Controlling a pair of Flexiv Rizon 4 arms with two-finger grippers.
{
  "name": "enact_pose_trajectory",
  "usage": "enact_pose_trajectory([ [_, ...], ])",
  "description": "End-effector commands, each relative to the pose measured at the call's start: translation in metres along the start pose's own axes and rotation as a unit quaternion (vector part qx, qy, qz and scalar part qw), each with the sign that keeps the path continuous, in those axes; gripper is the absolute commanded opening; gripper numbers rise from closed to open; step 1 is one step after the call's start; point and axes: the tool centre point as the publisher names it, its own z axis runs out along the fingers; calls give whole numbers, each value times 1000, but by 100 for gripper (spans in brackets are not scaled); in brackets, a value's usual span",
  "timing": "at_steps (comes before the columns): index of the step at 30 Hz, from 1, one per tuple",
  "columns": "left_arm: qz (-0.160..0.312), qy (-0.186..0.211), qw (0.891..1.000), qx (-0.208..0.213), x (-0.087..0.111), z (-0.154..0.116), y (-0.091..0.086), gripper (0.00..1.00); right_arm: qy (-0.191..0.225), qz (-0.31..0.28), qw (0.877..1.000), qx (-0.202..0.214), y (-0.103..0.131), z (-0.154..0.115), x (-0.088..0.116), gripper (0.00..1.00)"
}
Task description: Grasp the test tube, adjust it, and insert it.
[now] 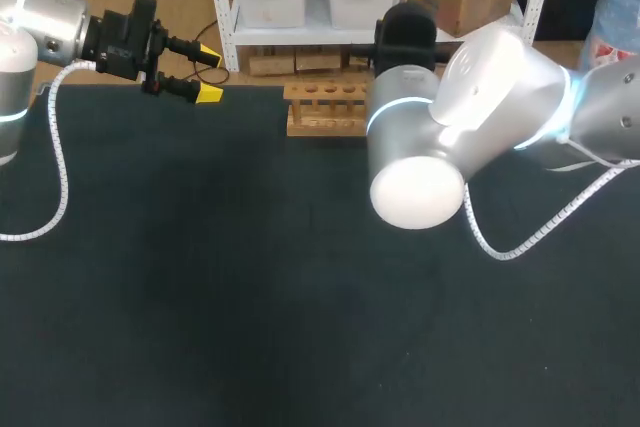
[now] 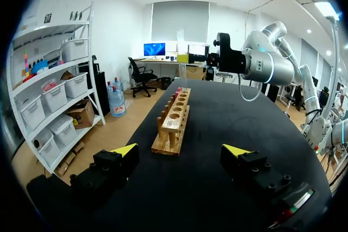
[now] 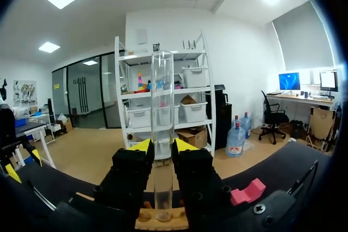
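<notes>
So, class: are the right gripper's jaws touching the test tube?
Touching: the right wrist view shows the right gripper pressing the test tube from both sides.

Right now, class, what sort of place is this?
Probably a robotics lab: a black table, a wooden test-tube rack, and a clear glass test tube gripped in the right pincer.

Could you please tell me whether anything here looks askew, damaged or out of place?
Nothing stands out. The test tube is upright and intact in the right gripper, above the wooden rack, which sits flat. The left gripper is open and empty.
</notes>
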Motion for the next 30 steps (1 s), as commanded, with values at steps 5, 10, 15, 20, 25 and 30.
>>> enact_pose_trajectory([
  [5, 0, 0, 1000, 0, 0, 0, 0, 100, -6, 2, 1000, 4, 0, 0, 6, 0],
  [10, 0, 0, 1000, 0, 0, 0, 0, 100, -8, 1, 1000, 7, -2, 1, 8, 0],
  [15, 0, 0, 1000, 0, 0, 0, 0, 100, -9, 1, 1000, 9, -4, 3, 11, 0],
  [20, 0, 0, 1000, 0, 0, 0, 0, 100, -7, 0, 1000, 10, -5, 5, 14, 0],
  [25, 0, 0, 1000, 0, 0, 0, 0, 100, -3, 3, 1000, 10, -6, 5, 20, 0],
  [30, 0, 0, 1000, 0, 0, 0, 0, 100, -1, 6, 1000, 12, -6, 5, 25, 0],
])
